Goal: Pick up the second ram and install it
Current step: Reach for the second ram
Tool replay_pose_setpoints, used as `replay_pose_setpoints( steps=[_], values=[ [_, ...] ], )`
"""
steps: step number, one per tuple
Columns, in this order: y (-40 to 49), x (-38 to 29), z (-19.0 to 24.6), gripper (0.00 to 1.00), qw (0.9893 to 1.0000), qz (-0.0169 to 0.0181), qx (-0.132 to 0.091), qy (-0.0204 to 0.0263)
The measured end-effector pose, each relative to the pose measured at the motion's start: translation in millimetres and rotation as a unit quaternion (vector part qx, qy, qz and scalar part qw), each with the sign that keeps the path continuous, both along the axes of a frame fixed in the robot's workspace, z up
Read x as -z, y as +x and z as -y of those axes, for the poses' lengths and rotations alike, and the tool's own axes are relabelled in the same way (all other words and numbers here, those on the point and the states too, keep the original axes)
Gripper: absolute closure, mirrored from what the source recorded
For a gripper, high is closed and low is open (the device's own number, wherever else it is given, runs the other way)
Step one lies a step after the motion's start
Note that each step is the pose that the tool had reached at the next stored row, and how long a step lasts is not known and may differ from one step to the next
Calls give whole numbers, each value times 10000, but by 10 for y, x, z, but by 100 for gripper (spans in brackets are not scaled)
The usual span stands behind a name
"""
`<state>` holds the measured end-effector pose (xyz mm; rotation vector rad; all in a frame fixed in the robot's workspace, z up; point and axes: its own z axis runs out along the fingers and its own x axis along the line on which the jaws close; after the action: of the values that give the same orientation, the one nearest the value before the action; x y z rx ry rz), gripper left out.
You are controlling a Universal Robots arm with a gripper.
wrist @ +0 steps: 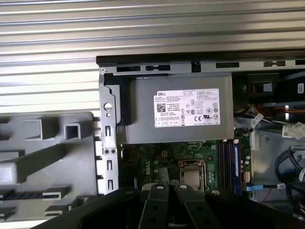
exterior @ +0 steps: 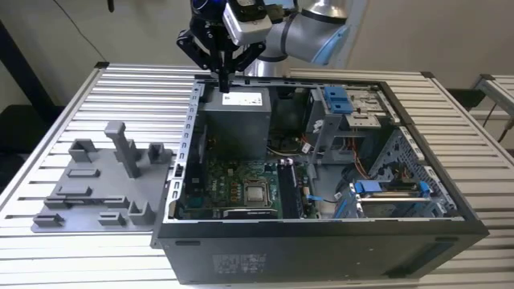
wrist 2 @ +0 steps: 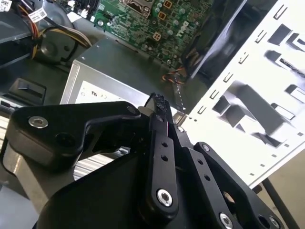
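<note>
The gripper (exterior: 224,84) is held just above the power supply (exterior: 235,120) of an open computer case (exterior: 321,241), jaws pressed together with nothing seen between them. In the first wrist view, what is taken for the memory stick (wrist: 236,162) is seen edge-on among the slots near the power supply, bluish along one side. Its chips are hidden, and its seating cannot be made out.

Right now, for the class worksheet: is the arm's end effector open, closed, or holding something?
End effector: closed, with nothing held between its fingers, poised over the power supply in the computer case.
</note>
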<state>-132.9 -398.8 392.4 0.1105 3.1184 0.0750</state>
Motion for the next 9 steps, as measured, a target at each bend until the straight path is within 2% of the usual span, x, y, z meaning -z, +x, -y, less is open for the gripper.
replay_pose_setpoints(
  steps=[9],
  values=[
    [-137,2,0,89,10000,-2,-1,0]
  ],
)
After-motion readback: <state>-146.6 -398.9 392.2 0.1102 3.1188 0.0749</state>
